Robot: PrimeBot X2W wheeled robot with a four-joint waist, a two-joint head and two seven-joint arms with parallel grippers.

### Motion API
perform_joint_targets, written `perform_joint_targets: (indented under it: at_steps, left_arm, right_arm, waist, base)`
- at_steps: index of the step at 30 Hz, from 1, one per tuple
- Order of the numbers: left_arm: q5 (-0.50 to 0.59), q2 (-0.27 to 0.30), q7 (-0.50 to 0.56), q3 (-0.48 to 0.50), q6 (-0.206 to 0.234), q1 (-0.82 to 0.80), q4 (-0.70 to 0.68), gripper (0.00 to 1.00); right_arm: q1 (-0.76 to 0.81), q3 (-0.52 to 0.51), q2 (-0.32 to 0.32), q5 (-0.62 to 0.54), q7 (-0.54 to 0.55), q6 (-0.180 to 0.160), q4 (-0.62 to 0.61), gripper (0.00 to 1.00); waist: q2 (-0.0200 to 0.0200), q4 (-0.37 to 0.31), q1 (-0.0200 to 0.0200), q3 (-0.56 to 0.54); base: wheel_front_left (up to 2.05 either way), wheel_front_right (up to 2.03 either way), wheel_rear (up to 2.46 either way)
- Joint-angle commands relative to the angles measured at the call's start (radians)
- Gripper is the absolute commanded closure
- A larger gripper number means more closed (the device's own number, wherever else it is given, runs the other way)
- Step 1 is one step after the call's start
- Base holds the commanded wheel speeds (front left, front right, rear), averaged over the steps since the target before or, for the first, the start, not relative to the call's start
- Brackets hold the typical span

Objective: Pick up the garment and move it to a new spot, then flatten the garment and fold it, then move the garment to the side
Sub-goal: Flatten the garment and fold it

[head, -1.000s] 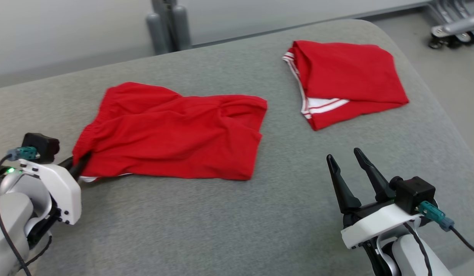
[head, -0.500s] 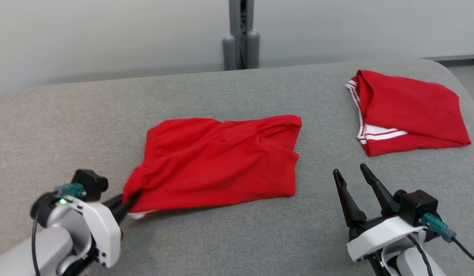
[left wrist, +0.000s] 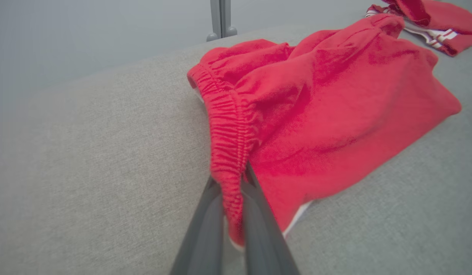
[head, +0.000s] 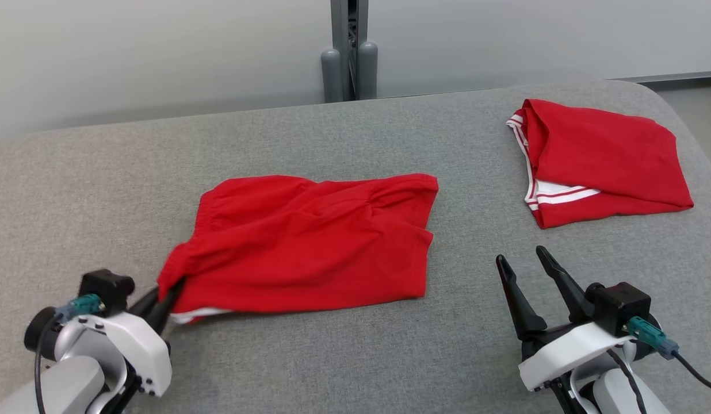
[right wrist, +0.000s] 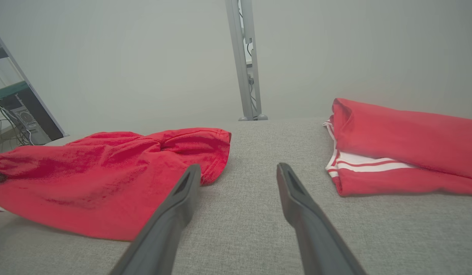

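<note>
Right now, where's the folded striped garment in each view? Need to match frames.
Head view: folded striped garment upper right, on the grey cushion.
Left wrist view: same garment top right corner, beyond the red shorts.
Right wrist view: garment at right, right of the right claw.
Shared landmark: grey post, top centre in every view.

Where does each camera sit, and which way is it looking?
Head view: on the head, looking forward and down at the cushion; left gripper, shut on the shorts, lower left; open right gripper lower right.
Left wrist view: on the left wrist, looking along its fingers, which pinch the shorts' waistband.
Right wrist view: on the right wrist, looking along its spread fingers across the cushion.
Shared: all three see the shorts, the folded garment and the post.
</note>
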Motion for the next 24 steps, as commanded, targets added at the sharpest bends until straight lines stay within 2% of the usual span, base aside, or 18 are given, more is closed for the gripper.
perform_joint_targets:
  at_steps: [1,2,3,6,9,12,15,19,24]
  left_arm:
    - [0.020,-0.015,-0.013,0.028,-0.008,0.001,0.034,0.72]
    - [0.030,-0.022,-0.015,0.036,-0.006,0.003,0.049,0.45]
    - [0.046,-0.025,-0.016,0.048,0.001,-0.001,0.063,0.00]
    - [0.057,-0.037,-0.017,0.100,-0.001,0.003,0.074,0.00]
    - [0.103,-0.048,-0.017,0.200,0.012,0.029,0.062,0.00]
    - [0.169,-0.057,-0.017,0.334,0.037,0.068,0.017,0.00]
    - [0.256,-0.081,-0.017,0.521,0.077,0.128,-0.069,0.00]
    - [0.405,-0.158,-0.017,0.759,0.103,0.263,-0.222,0.00]
    - [0.557,-0.269,-0.017,0.941,0.091,0.415,-0.357,0.00]
  right_arm:
    - [-0.012,0.001,-0.010,0.006,-0.005,0.000,0.004,0.00]
    - [-0.014,0.003,-0.010,0.007,-0.005,0.000,0.006,0.00]
    - [-0.013,0.004,-0.011,0.006,-0.005,0.000,0.008,0.00]
    - [-0.013,0.004,-0.012,0.008,-0.005,0.000,0.009,0.00]
    - [-0.008,-0.001,-0.014,0.011,-0.005,0.000,0.009,0.00]
    - [-0.003,-0.011,-0.015,0.011,-0.005,0.000,0.003,0.00]
    - [0.000,-0.020,-0.015,0.008,-0.005,0.000,-0.007,0.00]
    - [0.010,-0.033,-0.013,0.000,-0.005,0.000,-0.016,0.00]
    - [0.023,-0.045,-0.014,-0.004,-0.005,0.000,-0.021,0.00]
  waist:
    - [0.0000,-0.008,0.0000,-0.001]
    - [0.0000,-0.011,0.0000,-0.002]
    - [0.0000,-0.013,0.0000,-0.004]
    - [0.0000,-0.017,0.0000,-0.007]
    - [0.0000,-0.018,0.0000,-0.011]
    - [0.0000,-0.014,0.0000,-0.011]
    - [0.0000,-0.007,0.0000,-0.013]
    - [0.0000,0.008,0.0000,-0.021]
    - [0.0000,0.023,0.0000,-0.032]
  base:
    - [0.00,0.00,0.00]
    - [0.00,0.00,0.00]
    - [0.00,0.00,0.00]
    - [0.00,0.00,0.00]
    - [0.00,0.00,0.00]
    - [0.00,0.00,0.00]
    - [0.00,0.00,0.00]
    - [0.00,0.00,0.00]
    - [0.00,0.00,0.00]
